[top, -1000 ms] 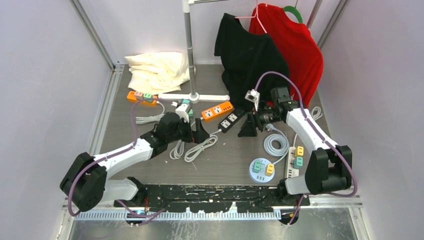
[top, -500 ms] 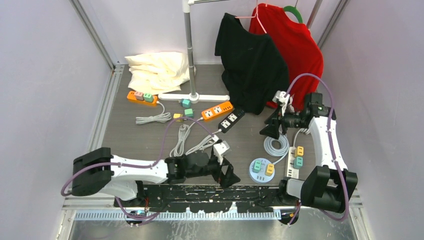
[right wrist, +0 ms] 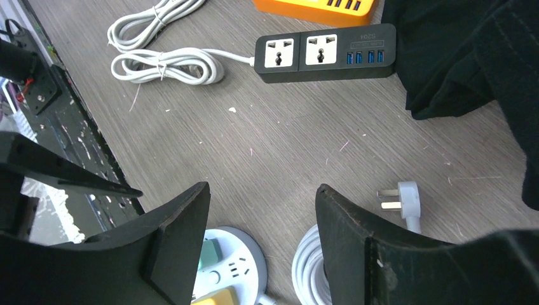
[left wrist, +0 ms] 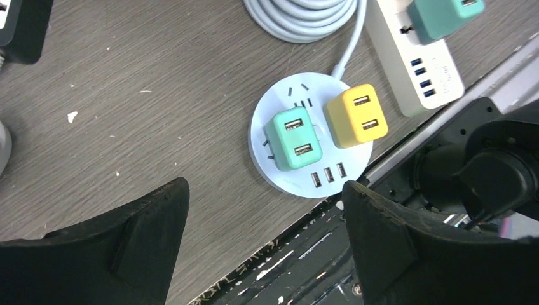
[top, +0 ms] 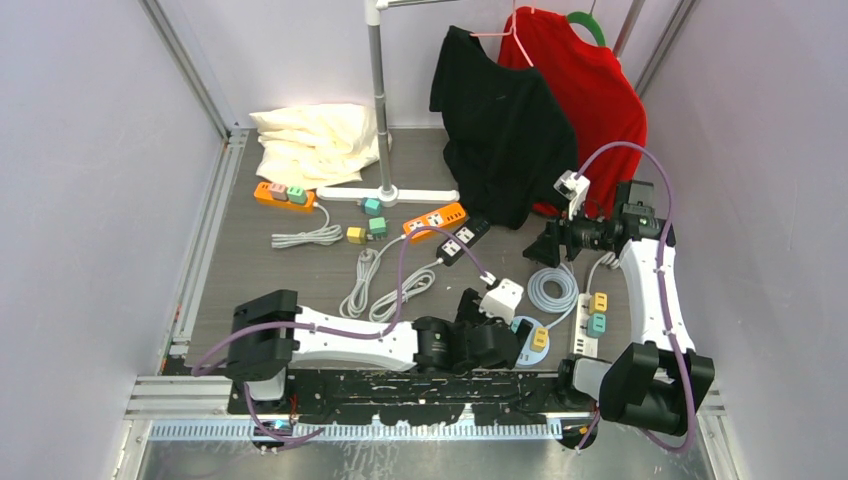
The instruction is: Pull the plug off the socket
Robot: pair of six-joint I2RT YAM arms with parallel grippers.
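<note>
Top: round socket (top: 535, 352) at table's (top: 300, 270) front edge. Left wrist: two plugs, green (left wrist: 294, 138) and yellow (left wrist: 357, 115), seated in it, USB faces up, long axes parallel; left jaws wide, empty. Right wrist: right jaws part-open, empty.

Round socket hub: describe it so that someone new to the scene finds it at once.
On the table, go to the near edge, right of centre. Beside the long white power strip lies the round socket hub. It alone is round, carrying a green charger and a yellow charger side by side.
</note>
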